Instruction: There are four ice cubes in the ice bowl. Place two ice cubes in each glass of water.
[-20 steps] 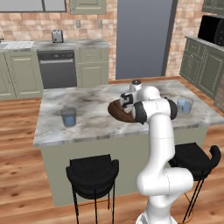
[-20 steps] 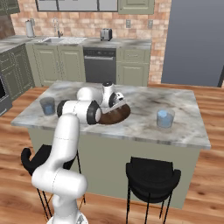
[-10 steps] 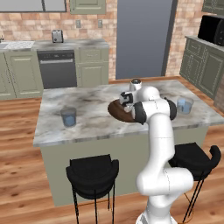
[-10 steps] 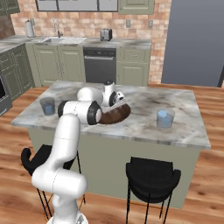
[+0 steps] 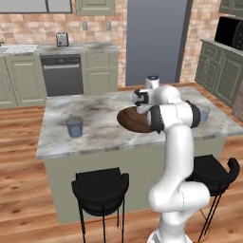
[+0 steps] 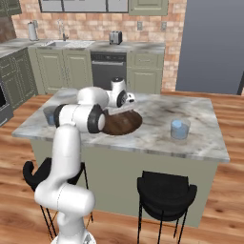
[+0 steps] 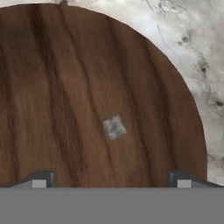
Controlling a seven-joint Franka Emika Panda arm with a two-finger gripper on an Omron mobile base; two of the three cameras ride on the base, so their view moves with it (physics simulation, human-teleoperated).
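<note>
The arm has shifted: spread-jawed gripper (image 7: pixel 111 183) hovers over ice bowl (image 7: pixel 57 87), but that tiny ice cube (image 7: pixel 114 127) could squirt sideways on closing.

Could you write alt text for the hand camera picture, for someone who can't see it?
Looking straight down, one small pale ice cube lies on the dark wooden ice bowl, centred between the two fingertips of the open gripper at the bottom edge. Grey-veined marble counter shows past the bowl's rim at the upper right.

The dark wooden ice bowl (image 7: pixel 78 87) lies flat mid-bench — one pale ice cube (image 7: pixel 114 127) inside; two grey-blue glasses (image 5: pixel 74 126) (image 6: pixel 179 128) stand upright, well apart.
</note>
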